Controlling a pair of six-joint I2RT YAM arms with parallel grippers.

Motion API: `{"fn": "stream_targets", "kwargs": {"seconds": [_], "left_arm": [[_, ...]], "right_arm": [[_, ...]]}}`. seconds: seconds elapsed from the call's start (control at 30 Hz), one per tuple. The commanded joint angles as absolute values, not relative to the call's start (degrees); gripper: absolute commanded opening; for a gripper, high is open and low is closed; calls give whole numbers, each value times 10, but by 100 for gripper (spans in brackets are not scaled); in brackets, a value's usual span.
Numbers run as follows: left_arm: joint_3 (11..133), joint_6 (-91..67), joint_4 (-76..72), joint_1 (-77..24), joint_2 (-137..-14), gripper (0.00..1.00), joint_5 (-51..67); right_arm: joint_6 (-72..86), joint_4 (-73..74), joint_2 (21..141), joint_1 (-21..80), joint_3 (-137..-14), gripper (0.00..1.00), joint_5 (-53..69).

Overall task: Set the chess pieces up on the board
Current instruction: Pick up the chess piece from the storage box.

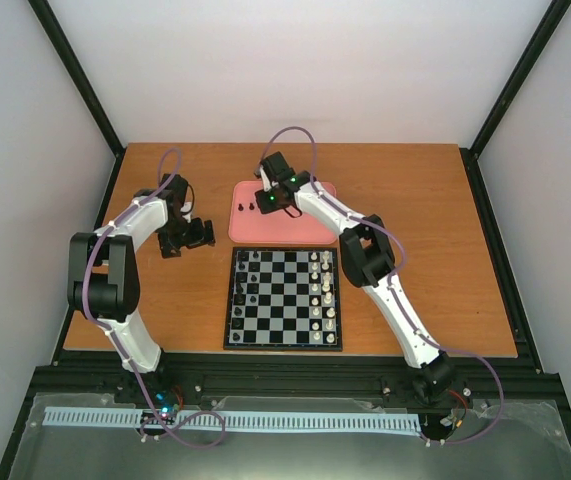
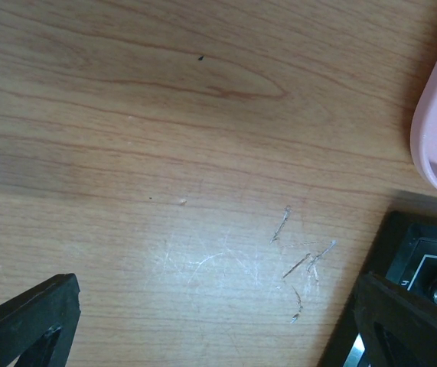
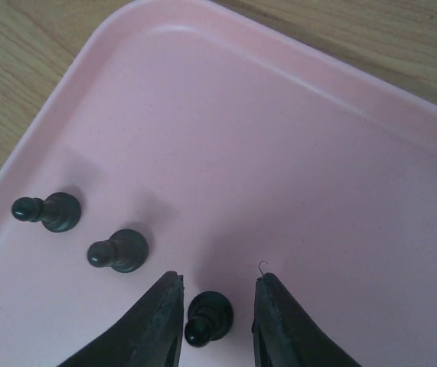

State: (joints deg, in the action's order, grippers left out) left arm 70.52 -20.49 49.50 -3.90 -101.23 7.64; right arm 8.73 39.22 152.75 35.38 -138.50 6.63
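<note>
pink tray [image 3: 279, 138] holds three black pawns [image 3: 119, 250]; right gripper [image 3: 220, 287] fingers stand parted around the bottom-centre one; left gripper [image 2: 214, 287] gapes wide.

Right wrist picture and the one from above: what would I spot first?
The right gripper straddles a tiny black pawn on the pink tray, with two more pawns off to the left in that view. From above, the chessboard lies just in front of the tray, with white pieces lined along its right side.
</note>
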Motion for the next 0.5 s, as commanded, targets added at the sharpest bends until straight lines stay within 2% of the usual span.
{"fn": "stream_targets", "kwargs": {"seconds": [0.0,0.3,0.4,0.47], "left_arm": [[709,-196,490,-38,-1011,100,83],[706,-197,488,-37,-1016,100,87],[706,-197,487,-37,-1019,100,91],[706,-197,486,-38,-1019,100,93]], "right_arm": [[93,386,1541,342,-1403,30,59],[94,384,1547,338,-1408,17,72],[93,385,1545,338,-1408,5,71],[91,388,1542,338,-1408,3,68]]}}
